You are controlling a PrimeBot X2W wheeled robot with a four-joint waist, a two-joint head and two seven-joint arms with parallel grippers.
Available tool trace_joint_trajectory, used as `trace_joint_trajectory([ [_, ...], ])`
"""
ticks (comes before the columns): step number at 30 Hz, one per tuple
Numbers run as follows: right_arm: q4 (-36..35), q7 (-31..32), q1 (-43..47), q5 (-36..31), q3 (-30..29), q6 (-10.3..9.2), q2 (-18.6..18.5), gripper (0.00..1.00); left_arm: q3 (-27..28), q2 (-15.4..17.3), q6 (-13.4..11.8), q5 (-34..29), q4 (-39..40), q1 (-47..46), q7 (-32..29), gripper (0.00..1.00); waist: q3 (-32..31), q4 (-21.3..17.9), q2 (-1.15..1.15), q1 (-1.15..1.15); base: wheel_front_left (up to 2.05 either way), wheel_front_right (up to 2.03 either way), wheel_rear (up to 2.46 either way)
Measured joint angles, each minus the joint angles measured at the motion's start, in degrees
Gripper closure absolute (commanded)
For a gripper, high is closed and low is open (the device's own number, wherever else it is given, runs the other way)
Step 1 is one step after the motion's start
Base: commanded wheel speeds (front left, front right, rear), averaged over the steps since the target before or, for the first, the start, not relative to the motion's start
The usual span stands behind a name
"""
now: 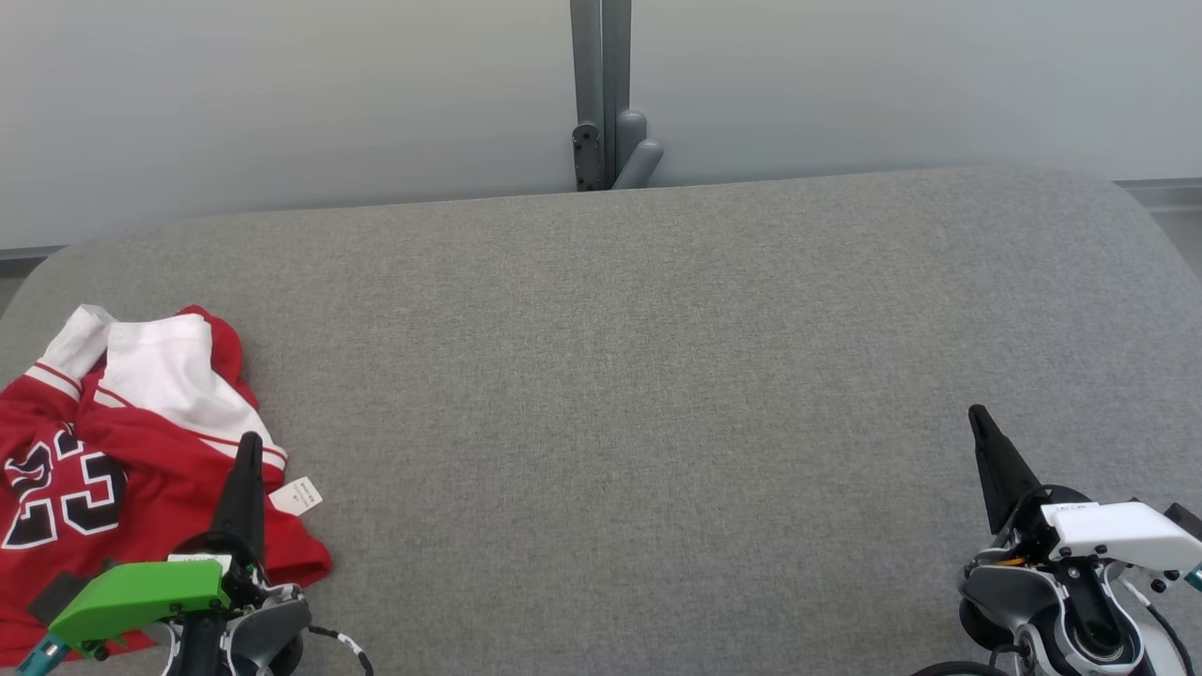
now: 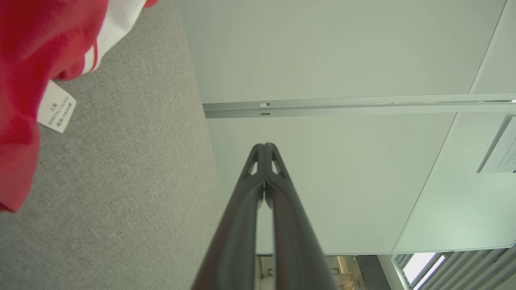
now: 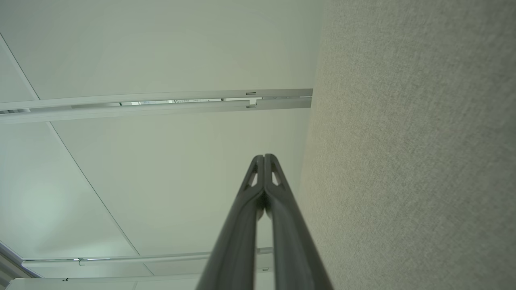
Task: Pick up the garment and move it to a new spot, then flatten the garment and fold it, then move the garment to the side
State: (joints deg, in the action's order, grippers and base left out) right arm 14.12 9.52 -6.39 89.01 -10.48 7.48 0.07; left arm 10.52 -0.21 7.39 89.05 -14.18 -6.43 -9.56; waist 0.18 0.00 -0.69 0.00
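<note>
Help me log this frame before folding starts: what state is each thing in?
garment: crumpled in a heap at the left end of the grey surface, not flattened or folded, not gripped.
label: sticking out at the garment's edge, printed side showing.
left gripper: shut, empty.
right gripper: shut, empty, over bare surface.

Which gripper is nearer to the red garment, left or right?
Left. The left gripper is at the edge of the red garment; the right gripper is far off across the grey surface.
</note>
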Motion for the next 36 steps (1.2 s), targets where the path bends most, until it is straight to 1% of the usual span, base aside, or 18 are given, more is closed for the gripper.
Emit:
trace_joint_trajectory([
  [15, 0.0, 0.0, 0.0, 0.0, 0.0, 0.0, 0.0, 1.0, 0.0, 0.0, 0.0, 0.0, 0.0, 0.0, 0.0, 1.0, 0.0, 0.0, 0.0, 0.0, 0.0, 0.0, 0.0],
  [16, 0.0, 0.0, 0.0, 0.0, 0.0, 0.0, 0.0, 0.0, 0.0, 0.0, 0.0, 0.0, 0.0, 0.0, 0.0, 0.0, 0.0, 0.0, 0.0, 0.0, 0.0, 0.0, 0.0],
  [17, 0.31, -0.02, 0.23, -0.01, 0.02, 0.0, 0.05, 1.0, 0.01, -0.14, -0.03, 0.0, -0.38, 0.14, 0.05, 1.0, 0.0, 0.0, 0.0, 0.0, 0.0, 0.0, 0.0],
  [18, 0.79, -0.02, 0.59, -0.01, 0.04, -0.01, 0.16, 1.0, 0.02, -0.31, -0.11, 0.0, -0.96, 0.52, 0.05, 1.0, 0.0, 0.0, 0.0, 0.0, 0.0, 0.0, 0.0],
  [19, 1.3, -0.03, 1.12, -0.01, 0.05, -0.01, 0.3, 0.0, 0.01, -0.52, -0.15, 0.0, -1.45, 1.04, 0.05, 0.0, 0.0, 0.0, 0.0, 0.0, 0.0, 0.0, 0.0],
  [23, 2.57, -0.42, 2.98, -0.01, 0.31, -0.02, 0.81, 0.0, -0.44, -0.78, -0.19, 0.0, -2.82, 2.87, 0.49, 0.0, 0.0, 0.0, 0.0, 0.0, 0.0, 0.0, 0.0],
  [29, 1.47, -2.35, 3.85, -0.71, 1.65, -0.02, 0.74, 0.0, -2.43, -0.77, -0.26, -0.59, -2.47, 2.97, 2.56, 0.0, 0.01, -0.04, 0.0, 0.0, 0.0, 0.0, 0.0],
  [33, 0.73, -3.61, 4.15, -2.83, 2.34, -0.02, 0.41, 0.0, -3.6, -0.75, -0.26, -2.24, -2.23, 3.19, 3.78, 0.0, -0.01, -0.06, 0.0, 0.0, 0.0, 0.0, 0.0],
  [36, 0.04, -4.6, 4.86, -6.15, 2.34, -0.02, 0.14, 0.0, -4.58, -0.73, -0.26, -4.07, -1.96, 3.22, 4.68, 0.0, -0.04, -0.07, 0.0, 0.0, 0.0, 0.0, 0.0],
])
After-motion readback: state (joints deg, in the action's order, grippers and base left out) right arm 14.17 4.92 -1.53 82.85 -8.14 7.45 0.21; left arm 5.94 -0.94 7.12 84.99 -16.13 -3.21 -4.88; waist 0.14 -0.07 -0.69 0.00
